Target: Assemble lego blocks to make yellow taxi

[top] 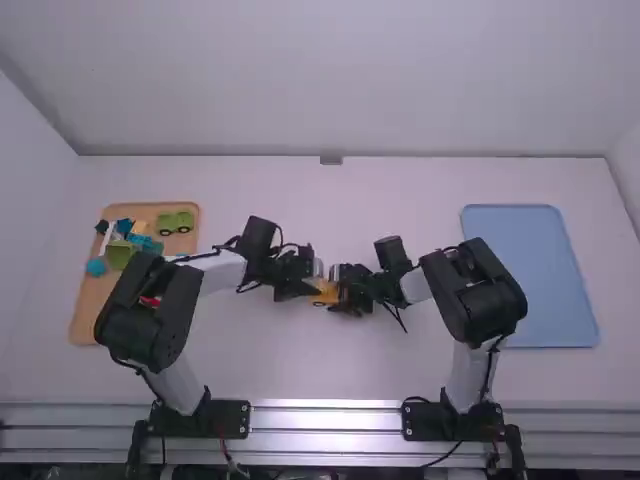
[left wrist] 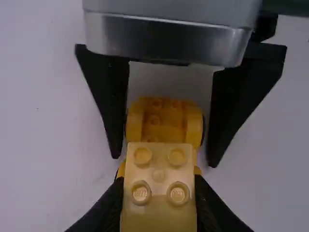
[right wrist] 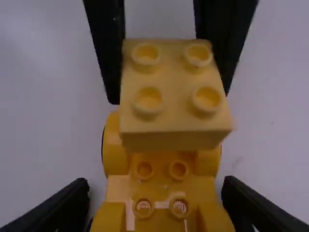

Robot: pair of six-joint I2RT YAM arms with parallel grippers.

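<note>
Your left fingers [left wrist: 110, 210] grip the pale-yellow square plastic block [right wrist: 174, 116] over the yellow wheeled chassis [right wrist: 161, 186], well in from the worktop's [top: 330, 375] edges.
Your right fingers [right wrist: 70, 205] stand parted astride it; likely light and stiff, it's best pinched by its sides.

We'd tag this a robotics lab workcell: left arm [top: 150, 320] and right arm [top: 472, 300] mounted by metal rails [top: 325, 418], cables along both, white surface [top: 330, 365], plain white walls [top: 330, 80] around, brown tray [top: 85, 315], blue tray [top: 530, 280] at opposite sides.
</note>
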